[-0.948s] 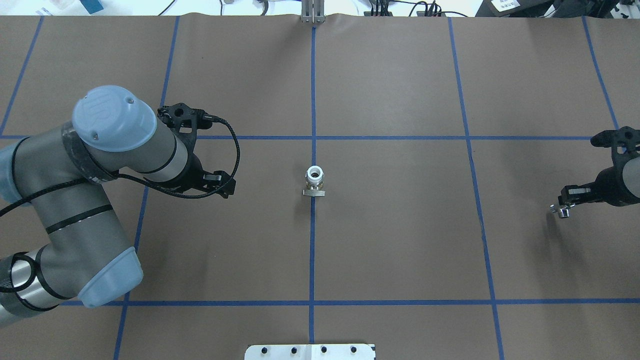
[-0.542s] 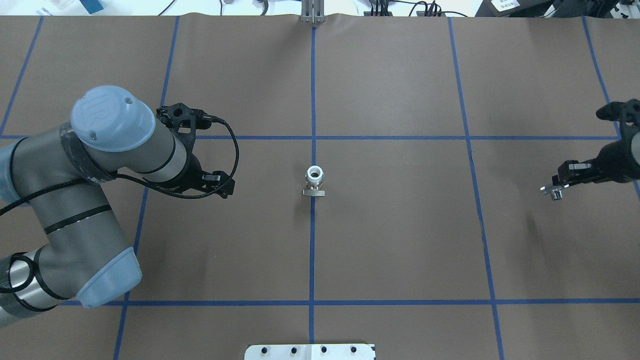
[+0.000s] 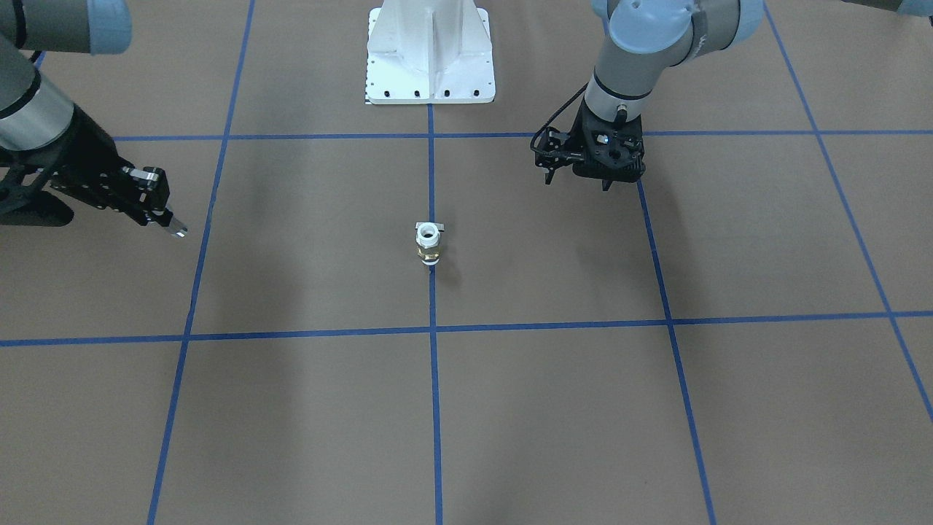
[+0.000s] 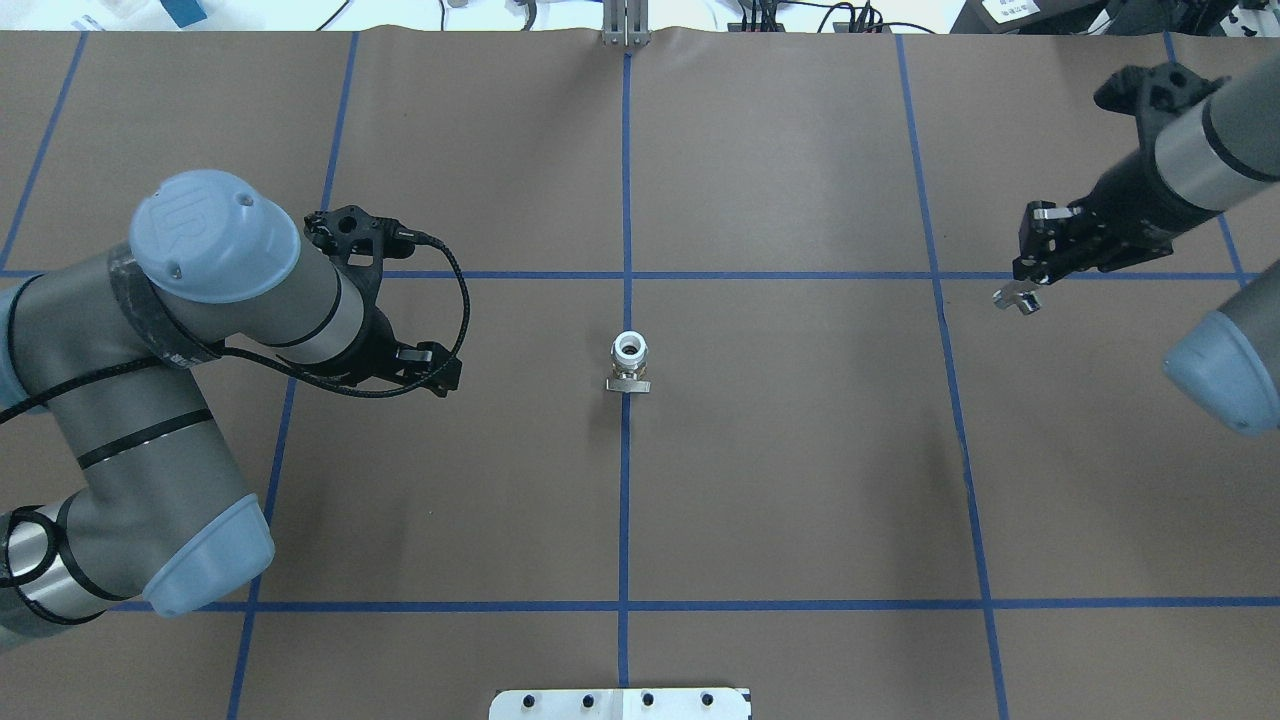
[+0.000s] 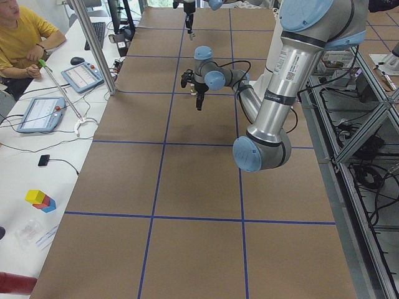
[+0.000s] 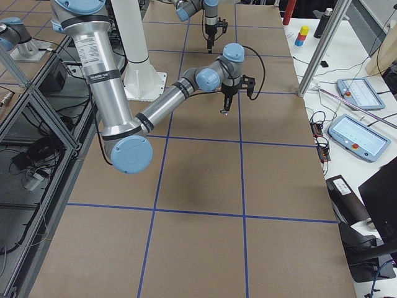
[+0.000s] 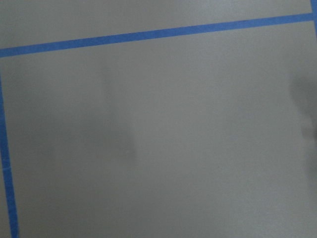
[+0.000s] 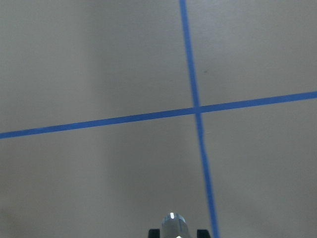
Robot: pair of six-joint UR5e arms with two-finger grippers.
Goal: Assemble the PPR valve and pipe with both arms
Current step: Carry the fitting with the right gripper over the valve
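The PPR valve (image 4: 629,362) stands upright on the centre blue line, one white end up, brass middle, pale lever tab on the robot's side; it also shows in the front view (image 3: 428,244). My right gripper (image 4: 1022,290) is shut on the small silver pipe (image 4: 1013,300) and holds it above the table, far to the valve's right. The front view (image 3: 169,224) and the right wrist view show the pipe (image 8: 173,225) between the fingers. My left gripper (image 4: 440,366) hangs open and empty to the valve's left, but to its right in the front view (image 3: 577,181).
The brown table cover carries a blue tape grid (image 4: 627,200). The white robot base plate (image 3: 430,58) is at the table's near edge. Operators' tablets (image 5: 81,76) and a metal post (image 6: 316,59) stand beyond the far edge.
My right arm has swung away from the robot and inward to the left, carrying the pipe with it. My left arm has shifted only slightly. The valve has not moved.
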